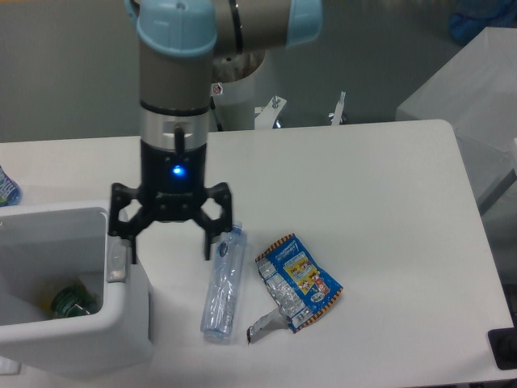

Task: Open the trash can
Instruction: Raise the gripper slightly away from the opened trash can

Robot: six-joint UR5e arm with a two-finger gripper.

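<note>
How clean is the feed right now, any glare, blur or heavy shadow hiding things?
Fixed camera: soft overall, slightly blurred; no harsh glare on the table. The hand casts only a faint shadow. The trash can interior is dim, its contents hard to identify. The plastic bottle and snack wrapper read clearly.

Trash can (73,323) at the tabletop's (363,202) front-left corner; bottle (223,283) just right of it, wrapper (297,279) beside the bottle.

The white boxy trash can (73,323) stands open at the table's lower-left corner, upright.
</note>
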